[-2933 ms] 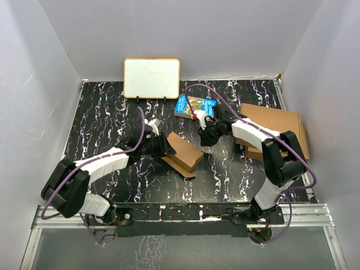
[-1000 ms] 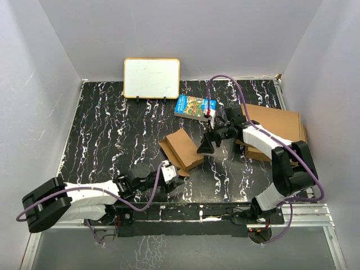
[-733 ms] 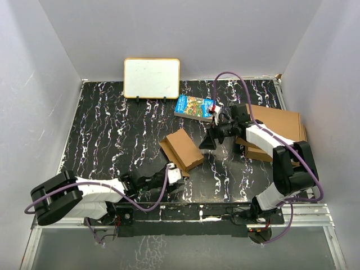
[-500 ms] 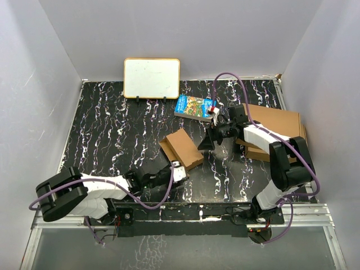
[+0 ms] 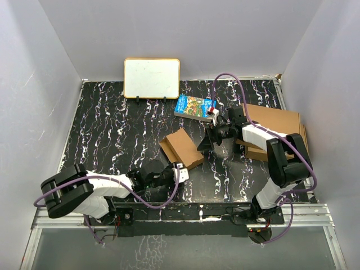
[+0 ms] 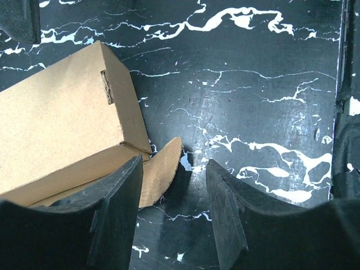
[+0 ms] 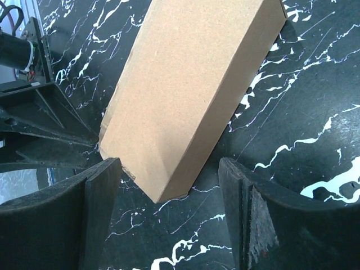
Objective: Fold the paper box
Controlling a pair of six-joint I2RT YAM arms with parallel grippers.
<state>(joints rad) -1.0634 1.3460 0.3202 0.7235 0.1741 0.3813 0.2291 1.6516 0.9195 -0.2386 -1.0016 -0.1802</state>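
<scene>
Fingers on the left gripper (image 6: 174, 169) stand part open, nothing pinched. Right gripper (image 7: 169, 174) stands wider, straddling a corner of the paper box (image 5: 181, 147) with gaps on both sides; no hold. Box lies flat near the middle of the table (image 5: 112, 129), left gripper at its 6 o'clock, right gripper at its 3 o'clock.

Progress, my read: mostly done. Body is squared up, top panel down, right long side closed, left one still open. Left to do: close that side; also, one rounded flap (image 6: 164, 171) lies loose on the table at the near end. It wants tucking in, possibly toward the slot (image 6: 106, 87) in the side wall.

Views: left wrist alone shows flap and slot clearly, flap tip lying between the open fingers. Right wrist shows the far long side, clean and shut, no flap visible. Overhead shows the open panel along the box's left long side, and it places both arms.
</scene>
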